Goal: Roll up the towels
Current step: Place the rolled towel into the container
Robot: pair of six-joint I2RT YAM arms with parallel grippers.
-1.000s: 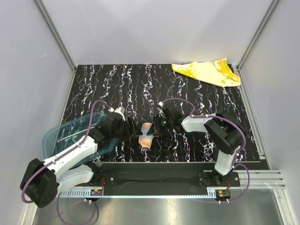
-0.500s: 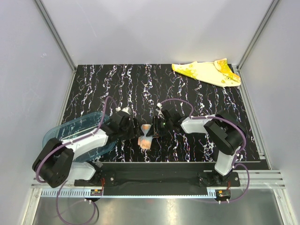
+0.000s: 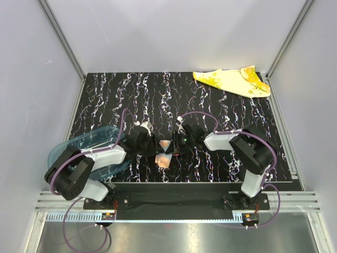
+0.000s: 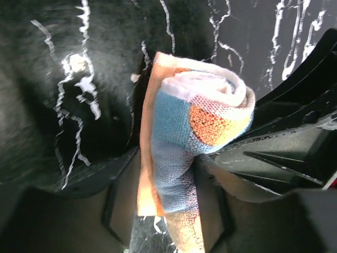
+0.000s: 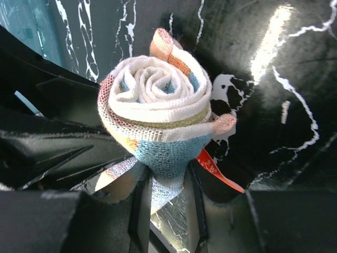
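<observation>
The orange-pink towel point(image 3: 165, 153) with pale blue patches lies as a tight roll at the table's near middle. My left gripper point(image 3: 153, 148) reaches it from the left. In the left wrist view the roll point(image 4: 195, 105) runs between the two fingers of that gripper point(image 4: 168, 211), which press on both sides. My right gripper point(image 3: 174, 147) comes from the right. Its wrist view shows the spiral end of the roll point(image 5: 155, 100), and the gripper point(image 5: 167, 203) is shut on the blue fold beneath it. The yellow towel point(image 3: 231, 82) lies flat and unrolled at the far right corner.
A translucent teal tray point(image 3: 79, 153) sits at the near left, partly under my left arm. Grey walls enclose the black marbled table point(image 3: 158, 100) on three sides. A red label point(image 5: 216, 171) hangs off the roll beside my right finger.
My left arm has swung right to the roll and its jaws have narrowed onto it. The right gripper kept its hold and barely moved.
</observation>
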